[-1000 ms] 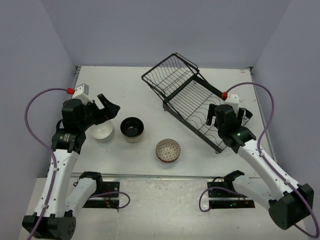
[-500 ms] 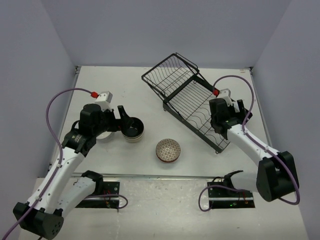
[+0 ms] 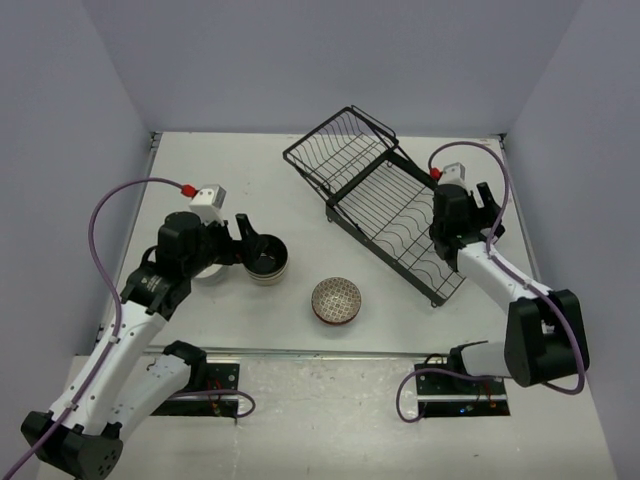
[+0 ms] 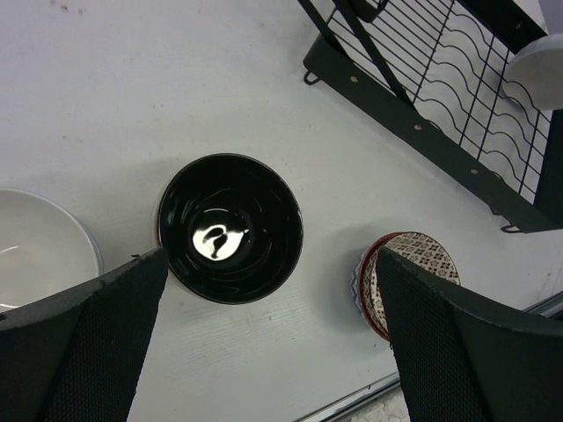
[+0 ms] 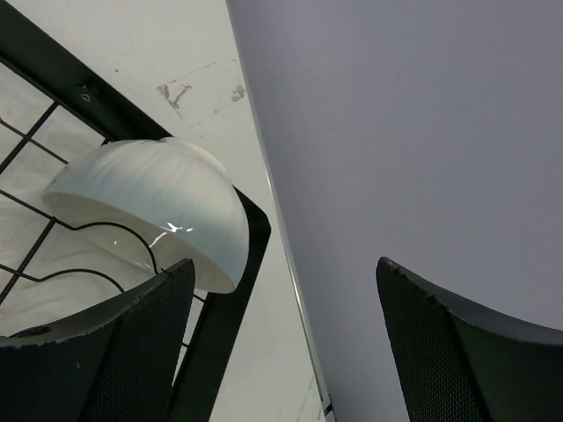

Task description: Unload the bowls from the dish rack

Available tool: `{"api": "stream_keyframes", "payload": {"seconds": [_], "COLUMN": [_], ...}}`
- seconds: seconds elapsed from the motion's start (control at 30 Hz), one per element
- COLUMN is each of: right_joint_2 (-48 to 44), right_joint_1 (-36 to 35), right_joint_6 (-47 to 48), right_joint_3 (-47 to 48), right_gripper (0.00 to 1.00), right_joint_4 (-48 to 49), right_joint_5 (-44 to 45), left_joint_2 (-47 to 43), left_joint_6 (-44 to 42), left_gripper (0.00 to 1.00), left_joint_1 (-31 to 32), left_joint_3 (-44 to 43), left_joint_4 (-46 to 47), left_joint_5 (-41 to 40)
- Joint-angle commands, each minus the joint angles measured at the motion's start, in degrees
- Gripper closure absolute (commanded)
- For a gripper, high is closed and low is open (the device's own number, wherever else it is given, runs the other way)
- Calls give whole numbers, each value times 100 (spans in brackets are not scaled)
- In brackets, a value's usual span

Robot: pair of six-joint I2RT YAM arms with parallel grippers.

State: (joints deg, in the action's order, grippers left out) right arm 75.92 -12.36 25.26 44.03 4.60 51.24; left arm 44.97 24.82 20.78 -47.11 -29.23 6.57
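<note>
The black wire dish rack (image 3: 385, 205) lies diagonally at the back right. A white bowl (image 5: 149, 211) rests upside down in its end by the right wall; it also shows in the left wrist view (image 4: 538, 70). My right gripper (image 3: 487, 212) is open and empty above that end, its gap (image 5: 284, 264) just right of the bowl. On the table stand a white bowl (image 3: 207, 268), a tan bowl with a black inside (image 3: 266, 258) and a brown patterned bowl (image 3: 336, 300). My left gripper (image 3: 248, 240) is open and empty above the black-inside bowl (image 4: 230, 227).
The grey right wall (image 5: 422, 132) stands close beside the rack's end. The rack's hinged basket section (image 3: 340, 145) is raised at the back. A metal strip (image 3: 300, 351) marks the table's near edge. The patterned bowl (image 4: 406, 281) sits partly behind my left gripper's right finger.
My left gripper has swung right, from above the white bowl to above the black-inside bowl. My right gripper has moved back along the rack toward its right end.
</note>
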Motion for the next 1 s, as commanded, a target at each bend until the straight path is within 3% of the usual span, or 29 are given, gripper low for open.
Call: {"api": "stream_keyframes", "payload": {"seconds": [0.0, 0.13, 0.47, 0.6, 0.63, 0.7, 0.97], "right_joint_2": [168, 406, 1345, 1539, 1557, 1575, 1610], "right_joint_1": [23, 32, 146, 129, 120, 120, 85], "right_joint_6": [304, 339, 1534, 1737, 1824, 2010, 1816], "right_joint_3": [44, 62, -62, -35, -87, -166, -26], "right_gripper": [17, 18, 17, 37, 48, 59, 83], "right_joint_4": [550, 585, 1701, 1816, 1938, 2273, 1975], "right_joint_5": [-272, -343, -528, -484, -432, -334, -369], "left_joint_2": [-24, 73, 3, 3, 3, 3, 3], "left_joint_6": [-197, -223, -249, -258, -258, -258, -267], "left_gripper": [0, 0, 0, 0, 0, 0, 0], "left_joint_1": [41, 41, 41, 41, 41, 41, 41], "left_joint_3": [105, 176, 238, 255, 247, 246, 246], "left_joint_4": [365, 357, 357, 366, 374, 375, 366], "left_joint_5": [-173, -200, -305, -314, -314, -314, -305]}}
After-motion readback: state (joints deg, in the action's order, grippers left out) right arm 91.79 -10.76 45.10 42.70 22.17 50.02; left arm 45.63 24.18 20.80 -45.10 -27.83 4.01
